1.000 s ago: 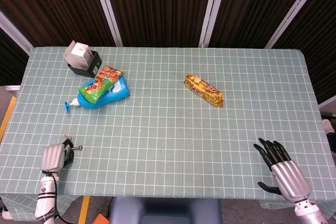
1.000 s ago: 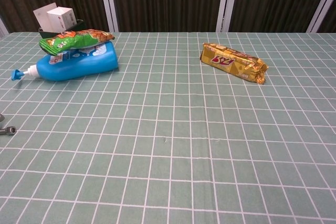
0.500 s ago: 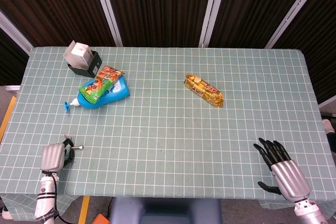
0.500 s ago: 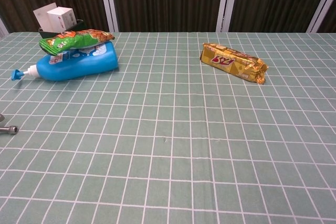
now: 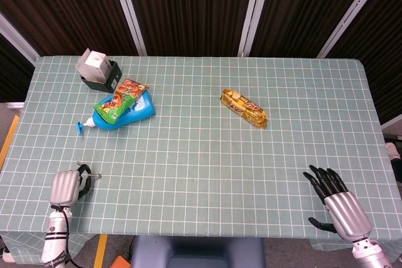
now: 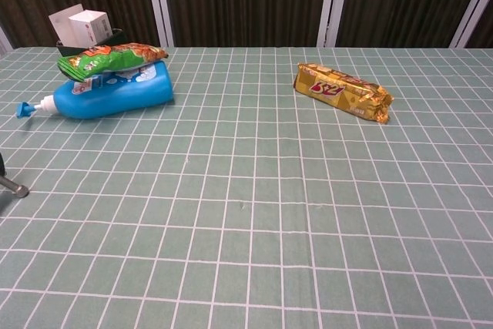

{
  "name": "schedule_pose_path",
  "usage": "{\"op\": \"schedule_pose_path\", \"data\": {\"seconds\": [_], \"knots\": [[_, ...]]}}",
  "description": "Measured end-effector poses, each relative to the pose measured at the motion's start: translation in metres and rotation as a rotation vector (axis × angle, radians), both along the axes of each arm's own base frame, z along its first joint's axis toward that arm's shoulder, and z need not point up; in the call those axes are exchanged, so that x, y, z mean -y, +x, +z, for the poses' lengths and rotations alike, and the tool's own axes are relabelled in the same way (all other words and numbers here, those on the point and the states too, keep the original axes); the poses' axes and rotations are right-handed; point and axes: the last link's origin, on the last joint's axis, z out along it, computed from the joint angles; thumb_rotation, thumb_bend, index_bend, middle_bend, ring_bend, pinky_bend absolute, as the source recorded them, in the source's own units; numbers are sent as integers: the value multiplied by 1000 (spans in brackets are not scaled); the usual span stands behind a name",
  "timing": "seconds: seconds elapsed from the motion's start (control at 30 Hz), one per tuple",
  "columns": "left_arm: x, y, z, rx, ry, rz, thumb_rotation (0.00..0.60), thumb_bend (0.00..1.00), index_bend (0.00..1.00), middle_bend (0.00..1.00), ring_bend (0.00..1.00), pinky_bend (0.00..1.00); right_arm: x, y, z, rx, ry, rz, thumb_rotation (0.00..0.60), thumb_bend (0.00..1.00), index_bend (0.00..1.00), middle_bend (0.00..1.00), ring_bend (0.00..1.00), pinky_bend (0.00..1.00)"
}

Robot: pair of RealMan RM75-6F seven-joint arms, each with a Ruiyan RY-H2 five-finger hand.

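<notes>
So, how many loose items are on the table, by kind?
Snack packs: 2, a green one lying on the bottle and a gold one on its own
Bottles: 1, blue, on its side
Boxes: 1, white, in a black holder
Holders: 1
Total: 5

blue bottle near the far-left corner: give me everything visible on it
The blue bottle looks like plastic and lies on its side on the checked tablecloth. Its white neck ends in a small blue cap pointing to the left table edge. A white-and-red label shows on its flank. A green snack bag rests on top. No robot hand is near it.
</notes>
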Motion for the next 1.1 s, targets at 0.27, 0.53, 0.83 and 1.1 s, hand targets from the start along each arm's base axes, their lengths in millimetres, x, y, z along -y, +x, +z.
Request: {"op": "schedule_pose_path", "data": {"seconds": [0.27, 0.53, 0.83, 1.1], "knots": [[0, 8, -1, -18, -18, -19, 600, 454, 501, 1000, 1000, 1000, 0, 0, 1, 2, -1, -2, 600, 200, 0, 0, 0, 0], [0, 8, -2, -28, -35, -14, 600, 434, 424, 1000, 1000, 1000, 0, 0, 1, 3, -3, -2, 600, 201, 0, 0, 0, 0], [4, 12, 5, -17, -29, -37, 600, 429, 301, 1000, 1000, 1000, 0, 1, 1, 2, -7, -1, 600, 201, 0, 0, 0, 0], [42, 33, 40, 96, 6, -190, 600, 427, 109, 194, 181, 434, -1, 0, 1, -6, -5, -3, 600, 200, 0, 0, 0, 0]]}}
